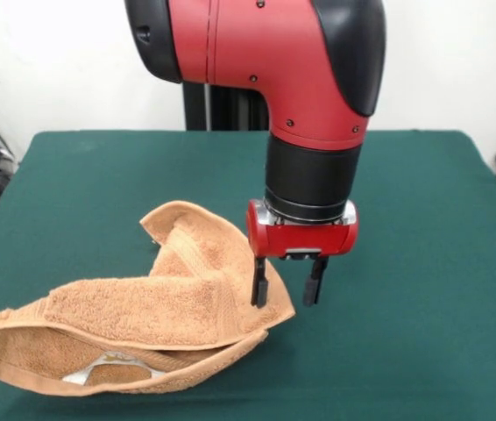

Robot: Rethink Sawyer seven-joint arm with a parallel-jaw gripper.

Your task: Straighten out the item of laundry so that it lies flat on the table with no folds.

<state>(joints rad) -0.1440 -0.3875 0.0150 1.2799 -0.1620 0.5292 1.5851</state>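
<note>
One towel (156, 307) to deal with, and it's nowhere near flat yet. In the front view it sits at about 7 o'clock on the bench (423, 228), bunched and doubled over: a thick fold runs across the middle, the front hem curls up like an open pocket w/ the white label (112, 366) peeking out underneath, and one corner sticks up toward 12 o'clock. So I'd put progress at roughly nil to early; all the unfolding is still to do.

Gripper (287, 285) hangs at the towel's right end in the front view, about 3 o'clock of the heap, tips pointing down. Jaws are spread apart w/ nothing between them; the one on the left in that view is just at or over the towel's edge, the other over bare green. Can't tell if either tip actually touches cloth.

Count: 1 towel, 1 label, 1 arm (274, 61), 1 gripper w/ 2 jaws, 1 bench. Nothing else on the green.

Left to do, as I judge it: grab an edge or corner, pull the doubled layer open, then spread the rest till no folds remain.
</note>
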